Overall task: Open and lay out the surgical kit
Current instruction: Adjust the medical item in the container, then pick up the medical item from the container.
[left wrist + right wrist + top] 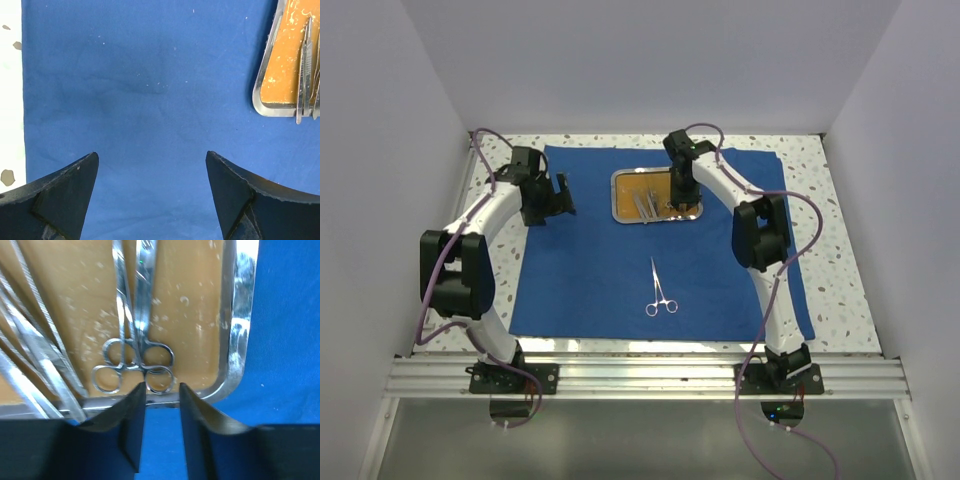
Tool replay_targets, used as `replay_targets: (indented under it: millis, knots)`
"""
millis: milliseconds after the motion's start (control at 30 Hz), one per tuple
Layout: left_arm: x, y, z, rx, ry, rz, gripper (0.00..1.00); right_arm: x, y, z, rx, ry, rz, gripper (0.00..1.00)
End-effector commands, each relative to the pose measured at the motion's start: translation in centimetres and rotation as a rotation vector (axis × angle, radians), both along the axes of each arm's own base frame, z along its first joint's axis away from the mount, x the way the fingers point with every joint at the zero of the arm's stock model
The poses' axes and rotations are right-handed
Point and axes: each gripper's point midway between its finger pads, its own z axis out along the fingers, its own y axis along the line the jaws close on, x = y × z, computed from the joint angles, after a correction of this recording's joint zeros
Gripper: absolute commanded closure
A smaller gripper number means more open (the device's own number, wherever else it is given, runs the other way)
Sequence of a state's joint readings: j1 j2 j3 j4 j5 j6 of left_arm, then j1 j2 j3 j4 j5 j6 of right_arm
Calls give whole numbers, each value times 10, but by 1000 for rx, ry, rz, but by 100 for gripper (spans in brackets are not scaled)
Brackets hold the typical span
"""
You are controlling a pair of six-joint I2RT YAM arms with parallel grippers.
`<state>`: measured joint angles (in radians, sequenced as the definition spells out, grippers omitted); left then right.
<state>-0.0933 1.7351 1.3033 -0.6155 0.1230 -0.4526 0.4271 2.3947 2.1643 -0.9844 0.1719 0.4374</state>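
Blue cloth wrap (pixel 590 280) lies spread flat over the speckled table (pixel 840 290), and I read the scene from its left edge. My left gripper (pixel 563 195) hangs over the cloth's left part, well apart from the tray. On its wrist view the left gripper (pixel 151 154) stands wide, and between the fingers I see only bare blue fabric (pixel 150 75).

Further right, at the far middle of the cloth, sits the steel tray (pixel 616 195) with its orange-brown floor. Thin silver instruments (pixel 645 205) lie front to back in it, some poking over the near rim (pixel 260 95). One pair of ring-handled forceps (pixel 660 290) lies alone on the cloth, nearer the arm bases, rings toward me.

My right gripper (pixel 680 205) is down over the tray's right half. Its wrist view shows the right gripper (pixel 162 386) narrowed to a slim gap holding nothing, tips just short of the ring handles (pixel 135 367) by the tray's rim (pixel 230 340).
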Motion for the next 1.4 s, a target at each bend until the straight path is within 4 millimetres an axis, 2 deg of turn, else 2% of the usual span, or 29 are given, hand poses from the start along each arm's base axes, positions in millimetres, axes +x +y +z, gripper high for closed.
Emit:
replay_targets:
  millis: [0, 167, 367, 467, 633, 767, 967, 1200, 1367]
  knots:
    - [4, -4, 14, -10, -56, -13, 8, -10, -11, 34, -17, -47, -18, 68]
    - [2, -3, 15, -4, -56, -17, 8, -15, -12, 20, -25, -26, -24, 71]
    - [2, -4, 17, -3, -58, -23, 9, -6, -10, 11, -28, -30, -36, 69]
    - [3, -4, 18, -4, -58, -25, 8, 1, -8, 13, -28, -42, -32, 69]
    - [3, -3, 19, 2, -56, -25, 8, 15, -5, 27, -21, -87, -38, 68]
    - [4, -3, 19, 4, -56, -20, 8, 18, -6, 29, -30, -100, -43, 68]
    - [3, -2, 17, 9, -50, -18, 8, 11, -12, 21, -58, -71, -47, 69]
    - [4, -3, 13, 2, -46, -18, 8, -6, -19, 0, -77, -21, -46, 68]
    - [4, -3, 12, 7, -41, -23, 8, -8, -20, -9, -82, -13, -46, 69]
